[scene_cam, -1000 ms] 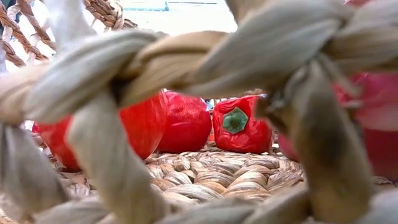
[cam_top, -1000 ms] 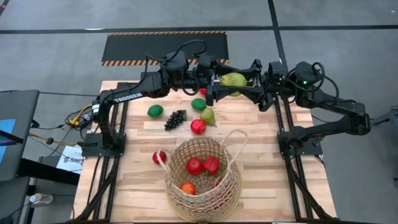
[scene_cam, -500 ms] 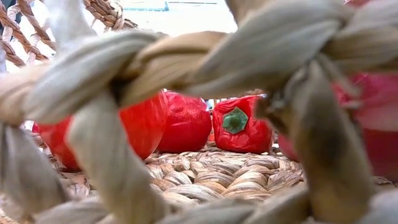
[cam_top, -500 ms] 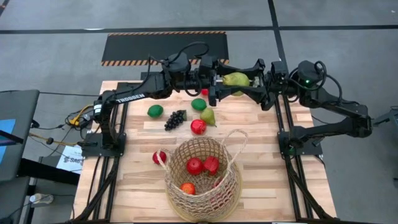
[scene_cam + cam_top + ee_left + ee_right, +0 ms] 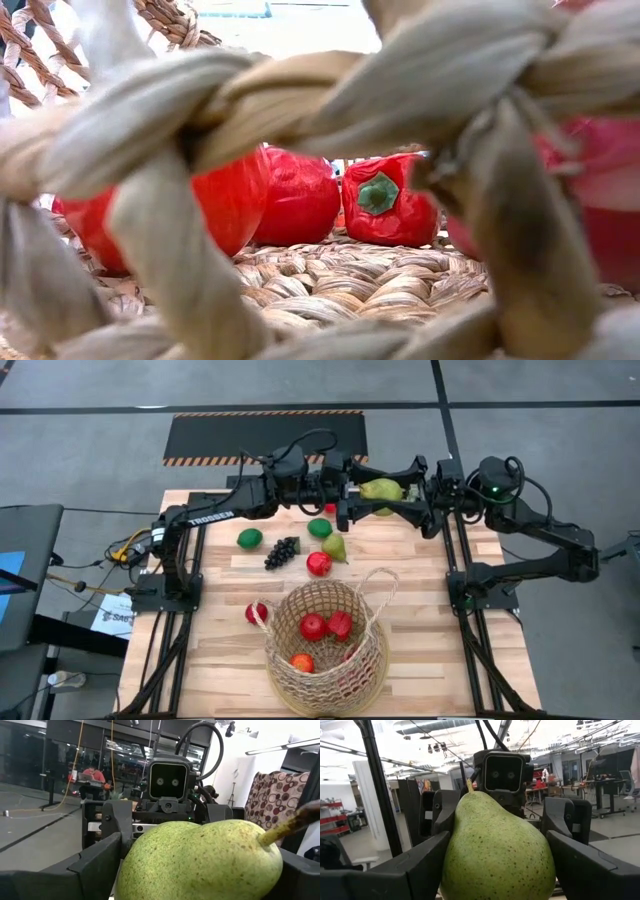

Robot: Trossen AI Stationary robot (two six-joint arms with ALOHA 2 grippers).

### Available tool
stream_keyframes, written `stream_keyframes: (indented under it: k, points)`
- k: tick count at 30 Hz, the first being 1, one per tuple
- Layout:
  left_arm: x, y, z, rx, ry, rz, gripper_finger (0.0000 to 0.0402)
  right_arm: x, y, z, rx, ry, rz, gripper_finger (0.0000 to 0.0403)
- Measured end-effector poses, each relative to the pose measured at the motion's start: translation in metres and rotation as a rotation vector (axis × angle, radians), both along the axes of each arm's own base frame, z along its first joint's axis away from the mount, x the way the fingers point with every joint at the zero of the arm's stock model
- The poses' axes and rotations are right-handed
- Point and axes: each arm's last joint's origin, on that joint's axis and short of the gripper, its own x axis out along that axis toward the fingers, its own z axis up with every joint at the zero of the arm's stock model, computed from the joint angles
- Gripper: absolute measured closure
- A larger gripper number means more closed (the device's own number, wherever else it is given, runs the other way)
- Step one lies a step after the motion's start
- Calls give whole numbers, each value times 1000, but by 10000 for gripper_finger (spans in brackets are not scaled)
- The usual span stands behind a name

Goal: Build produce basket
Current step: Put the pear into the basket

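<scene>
Arms: two, dark, meeting at the far edge of the worktop (image 5: 420,575), fingers pointing at each other.

Large pear (image 5: 380,488), one: green, speckled with brown, brown stem, held aloft between the arms. Left gripper (image 5: 352,492) has its fingers (image 5: 95,865) set on either side of the fruit, touching it. Right gripper (image 5: 395,495) has its fingers (image 5: 415,865) flanking the same pear; right-hand finger shows a sliver of gap, so whether it pinches cannot be told for certain.

Basket (image 5: 325,680), one: round, tan, open-weave wicker, two thin loop handles, at the near middle of the worktop. Thick woven strands (image 5: 150,240) fill the low view and block most of it.

Inside the basket, high view: three pieces counted, a red apple (image 5: 313,626), a red pepper-shaped piece with green cap (image 5: 340,624), a red-orange fruit (image 5: 302,662). More red shows through the weave; number uncertain.

Loose on the worktop, seven:
- lime (image 5: 249,538), far left
- lime (image 5: 319,527), near the grippers
- dark grape bunch (image 5: 281,551), between the limes
- small pear (image 5: 334,547)
- red apple (image 5: 318,564), just beside the small pear
- red fruit (image 5: 256,612), touching the basket's left handle
- small red fruit, partly hidden under the arms

Surroundings: black mat with striped edge (image 5: 265,438) on the floor beyond the worktop.
</scene>
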Motion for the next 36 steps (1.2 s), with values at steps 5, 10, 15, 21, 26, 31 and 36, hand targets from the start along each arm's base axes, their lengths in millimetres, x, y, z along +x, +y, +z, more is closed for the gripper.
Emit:
stream_keyframes:
  k: [5, 10, 15, 21, 26, 31, 36]
  points:
    - [0, 0, 0, 1, -3, 1, 65, -6, 2, 1, -19, -2, -2, 60]
    - [-1, 1, 3, 0, -26, 1, 67, -8, 3, 1, -25, 10, 8, 60]
    - [-9, 0, 16, 21, -103, -15, 101, -3, 1, -9, -19, 82, 6, 60]
    - [-5, 0, 9, 25, -59, -30, 163, -2, 1, -4, -37, 37, 2, 60]
    - [-8, 1, 11, 44, -58, -24, 160, -10, 0, -1, -41, 23, -24, 64]
    - [-10, 1, 14, 90, -68, -7, 91, -26, 1, 7, -59, -33, -51, 61]
    - [-10, 2, 10, 99, -34, 22, 25, -29, 1, 13, -87, -81, -61, 64]
